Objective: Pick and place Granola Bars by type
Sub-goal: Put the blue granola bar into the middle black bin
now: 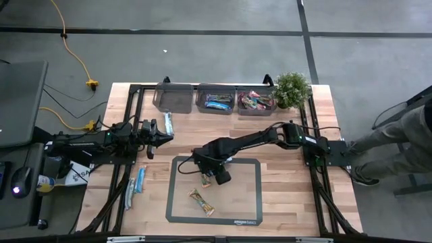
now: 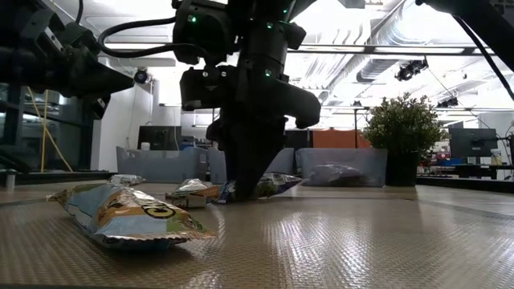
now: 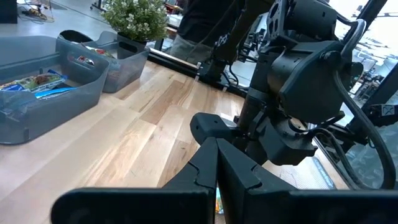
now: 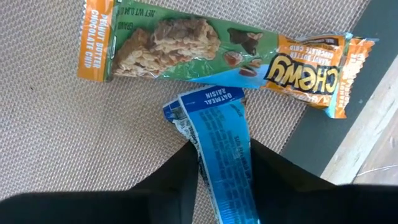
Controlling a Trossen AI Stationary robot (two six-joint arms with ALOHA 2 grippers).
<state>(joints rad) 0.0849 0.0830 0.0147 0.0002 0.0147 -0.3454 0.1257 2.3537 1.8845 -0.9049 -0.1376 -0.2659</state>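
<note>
Right tool (image 4: 224,171) closes on a blue bar (image 4: 221,134) mid-tabletop; left tool (image 1: 165,137) sits together. Bins (image 1: 217,100) along the far edge hold some bars; several remain unsorted.

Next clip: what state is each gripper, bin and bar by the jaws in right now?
left gripper: jaws shut, empty, left of the mat.
right gripper: jaws closing on the blue bar.
blue bar: about to be gripped by its long edges.
green Chewy bar: flat on the mat, free.
left bin: empty.
middle bin: holds blue-wrapped bars.
right bin: holds red-pink bars.
</note>
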